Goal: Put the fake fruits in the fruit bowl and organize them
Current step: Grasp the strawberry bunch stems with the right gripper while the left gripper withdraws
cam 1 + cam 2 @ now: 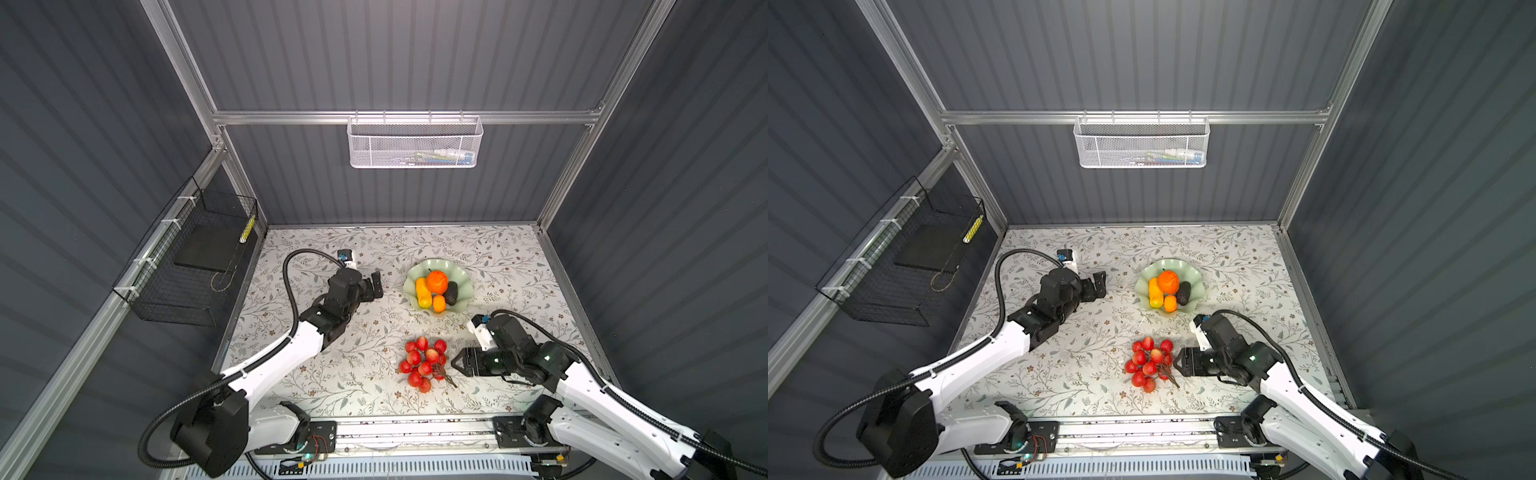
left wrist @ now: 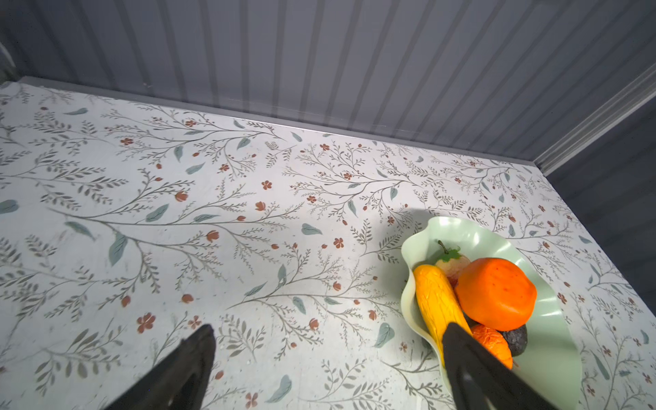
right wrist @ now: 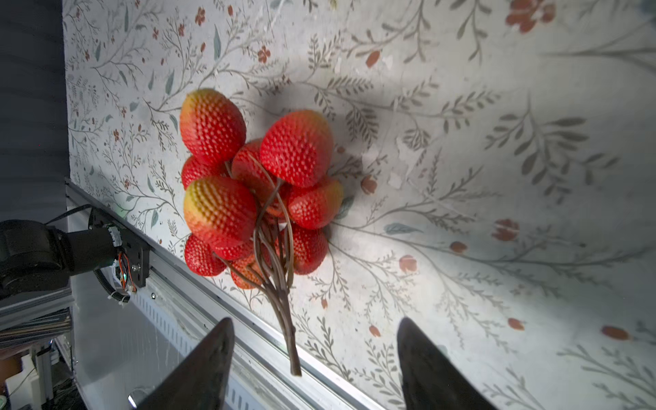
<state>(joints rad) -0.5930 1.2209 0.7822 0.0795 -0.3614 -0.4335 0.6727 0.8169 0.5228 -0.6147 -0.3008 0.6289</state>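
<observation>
The pale green fruit bowl holds a large orange, a yellow oblong piece, a small orange, a dark avocado and a pale strawberry. My left gripper stands open and empty, left of the bowl. The red berry cluster lies on the table in front of the bowl. My right gripper is open at its right side. The brown stem runs between the jaws, touching neither.
A white mesh basket hangs on the back wall. A black wire basket is fixed to the left wall. An aluminium rail runs along the table's front edge, close in front of the cluster's stem end.
</observation>
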